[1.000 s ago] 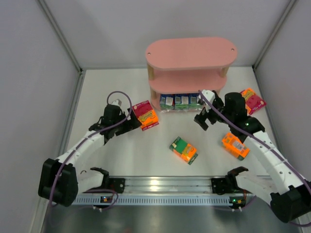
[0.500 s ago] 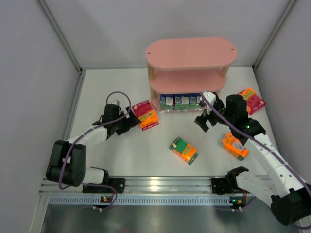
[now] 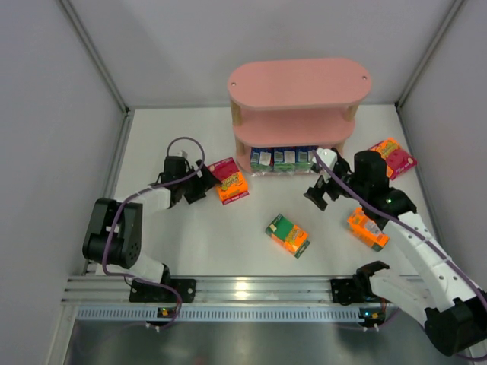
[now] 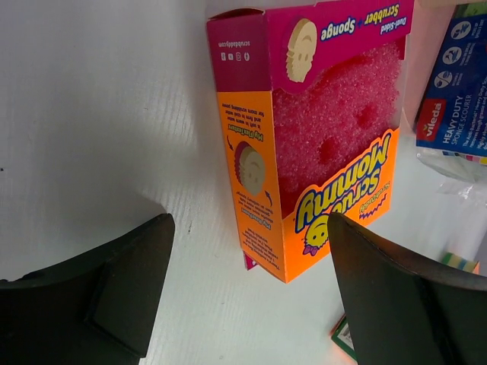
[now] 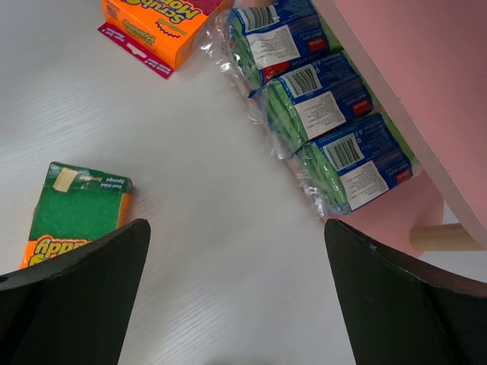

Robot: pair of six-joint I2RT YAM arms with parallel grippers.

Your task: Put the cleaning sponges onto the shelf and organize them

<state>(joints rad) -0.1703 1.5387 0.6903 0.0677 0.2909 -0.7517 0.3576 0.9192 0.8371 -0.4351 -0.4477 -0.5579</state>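
An orange-and-magenta sponge pack (image 3: 229,180) lies on the table left of the pink shelf (image 3: 300,99). My left gripper (image 3: 199,186) is open just left of it, not touching; in the left wrist view the pack (image 4: 319,144) lies ahead of the open gripper (image 4: 251,296). Several blue/green-and-white packs (image 3: 283,158) stand in a row on the shelf's bottom tier. My right gripper (image 3: 319,188) is open and empty in front of that row (image 5: 319,106). A green-and-orange pack (image 3: 288,234) lies mid-table and also shows in the right wrist view (image 5: 72,217).
An orange pack (image 3: 368,228) lies by my right forearm. Another orange-and-magenta pack (image 3: 393,157) lies right of the shelf. The shelf's top and middle boards (image 3: 293,129) hold nothing visible. White walls enclose the table on three sides.
My left gripper has moved down beside the orange-and-magenta pack, and the left arm has folded back. My right gripper has shifted slightly nearer.
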